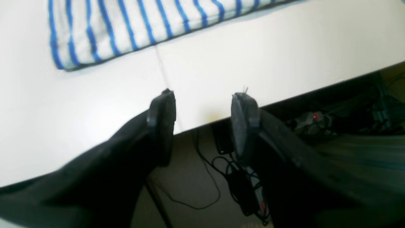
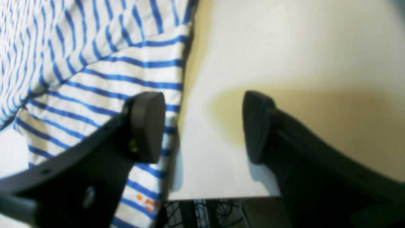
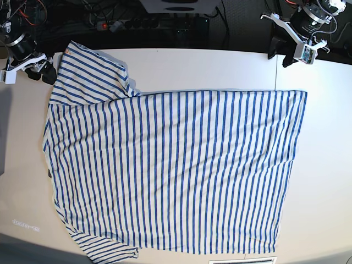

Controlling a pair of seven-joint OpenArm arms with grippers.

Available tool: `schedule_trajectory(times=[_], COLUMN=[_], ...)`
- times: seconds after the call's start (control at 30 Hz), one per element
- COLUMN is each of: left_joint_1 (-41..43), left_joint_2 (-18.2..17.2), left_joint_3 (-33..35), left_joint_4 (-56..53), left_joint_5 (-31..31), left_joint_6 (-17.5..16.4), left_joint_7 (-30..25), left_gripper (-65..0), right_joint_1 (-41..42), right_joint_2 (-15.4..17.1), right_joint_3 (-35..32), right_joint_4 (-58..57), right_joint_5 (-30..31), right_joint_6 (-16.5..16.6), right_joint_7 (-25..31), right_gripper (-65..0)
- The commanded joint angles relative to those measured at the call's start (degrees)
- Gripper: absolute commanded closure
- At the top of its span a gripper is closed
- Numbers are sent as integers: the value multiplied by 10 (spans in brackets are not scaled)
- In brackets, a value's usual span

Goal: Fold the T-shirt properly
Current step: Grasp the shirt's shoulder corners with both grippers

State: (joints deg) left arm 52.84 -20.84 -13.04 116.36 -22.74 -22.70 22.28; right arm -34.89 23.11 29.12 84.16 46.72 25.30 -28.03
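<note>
The T-shirt point(image 3: 176, 170) lies spread flat on the table point(image 3: 324, 181), no fold visible; folding appears unstarted. Left gripper point(image 1: 202, 123) and right gripper point(image 2: 202, 126) hover at opposite far corners, jaws apart, empty.

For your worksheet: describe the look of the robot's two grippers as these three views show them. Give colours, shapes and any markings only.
The left gripper has two matte black fingers ending in flat, oval, dark grey pads. The right gripper matches: black arms with screw holes, and rounded paddle tips. From the base view, both wrists show silver-white brackets over black parts.
</note>
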Motion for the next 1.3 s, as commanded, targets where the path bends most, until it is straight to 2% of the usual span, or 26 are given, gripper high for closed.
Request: schedule_trajectory(times=[0.0,0.17,0.27,0.43,0.6,0.73,0.77,0.97,1.07,1.17,1.27], left_joint_1=[6,5,3,-1,-47,-105,-125,-246,-301,-333,-339], left_joint_2=[-5,-5,-19,-56,-86,-115,-121,-160,-168,-168,-170], left_joint_3=[-10,-61,-92,-118,-123,-114,-110,-37,-1,8,7], left_joint_4=[9,9,9,9,-9,-93,-121,-271,-334,-372,-377], left_joint_5=[-13,-80,-113,-139,-140,-158,-166,-199,-236,-282,-301], left_joint_6=[-4,-5,-10,-12,-11,-14,-26,-42,-69,-101,-106], left_joint_7=[-1,35,42,50,64,66,67,97,132,172,180], left_gripper=[-317,-318,-318,-318,-319,-390,-394,-394,-394,-394,-394], right_joint_1=[-9,-9,-9,-9,-12,-12,-11,-12,-12,-12,-12], right_joint_2=[-5,-37,-52,-71,-85,-97,-98,-98,-98,-98,-98], right_joint_3=[-8,-26,-42,-56,-78,-79,-79,-79,-79,-79,-79], right_joint_4=[-1,-1,-1,-1,-1,-1,-1,-1,-1,-1,-1], right_joint_5=[-11,-11,-17,-19,-27,-42,-43,-50,-52,-61,-71], right_joint_6=[10,11,11,11,11,11,11,11,11,11,11], right_joint_7=[-47,-69,-70,-80,-83,-82,-82,-82,-82,-83,-85], right_gripper=[-392,-392,-392,-392,-392,-392,-392,-392,-392,-392,-392])
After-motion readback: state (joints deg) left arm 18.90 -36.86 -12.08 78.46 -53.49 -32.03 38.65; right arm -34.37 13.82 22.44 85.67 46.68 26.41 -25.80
